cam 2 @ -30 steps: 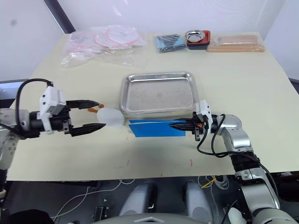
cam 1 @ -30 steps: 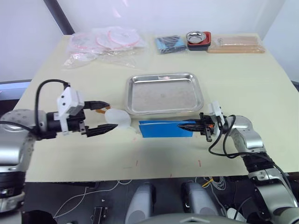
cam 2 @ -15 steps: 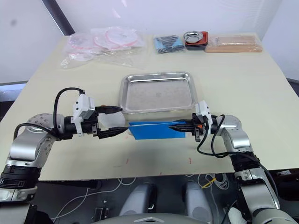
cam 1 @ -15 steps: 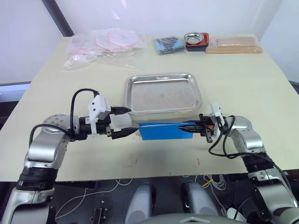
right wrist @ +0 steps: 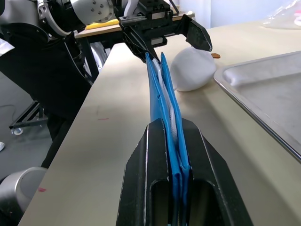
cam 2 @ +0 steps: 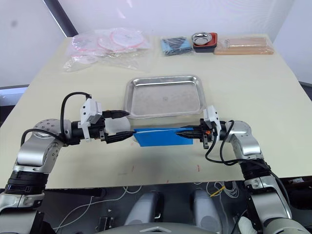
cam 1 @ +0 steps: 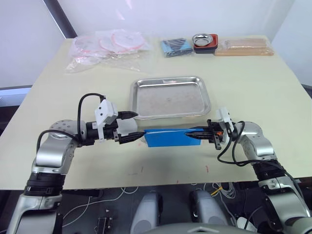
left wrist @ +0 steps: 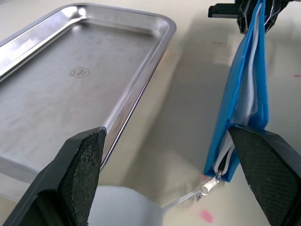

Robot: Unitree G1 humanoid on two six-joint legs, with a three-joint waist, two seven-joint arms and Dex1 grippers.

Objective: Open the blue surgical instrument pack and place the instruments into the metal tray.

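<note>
The blue surgical instrument pack [cam 1: 171,137] stands on its long edge just in front of the metal tray [cam 1: 170,100], which holds nothing. My right gripper [cam 1: 201,132] is shut on the pack's right end, and the right wrist view shows the blue layers and white lining pinched between the fingers [right wrist: 141,179]. My left gripper [cam 1: 132,126] is open at the pack's left end, its fingers above a white lump [cam 1: 125,127]. In the left wrist view the pack [left wrist: 244,94] is seen edge-on, with a small zipper pull [left wrist: 209,186] hanging at its corner. The instruments are hidden.
Along the table's far edge lie clear plastic bags [cam 1: 109,46], a dark blue cloth bundle [cam 1: 175,46], a small metal bowl in a red-black dish [cam 1: 206,40] and a tan flat packet [cam 1: 246,46].
My left arm swung in from the left, and its open fingers now sit above the white lump at the pack's left end. The right gripper kept its hold on the pack.
</note>
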